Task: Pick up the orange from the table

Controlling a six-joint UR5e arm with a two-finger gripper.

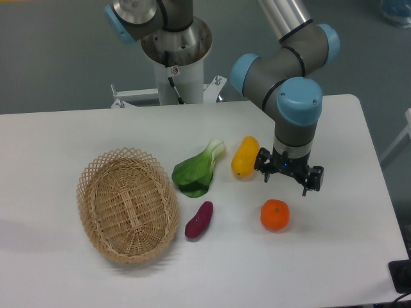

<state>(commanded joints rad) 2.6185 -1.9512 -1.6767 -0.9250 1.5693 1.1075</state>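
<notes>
The orange (275, 215) is a small round bright-orange fruit lying on the white table (334, 256), right of centre and towards the front. My gripper (286, 181) hangs just behind and slightly right of the orange, a little above the tabletop. Its black fingers (264, 174) are spread apart with nothing between them. The gripper does not touch the orange.
A yellow-orange squash (245, 156) lies just left of the gripper. A green bok choy (196, 171) and a purple sweet potato (199, 219) lie at the centre. A wicker basket (127, 204) stands at the left. The robot base (176, 48) is behind the table.
</notes>
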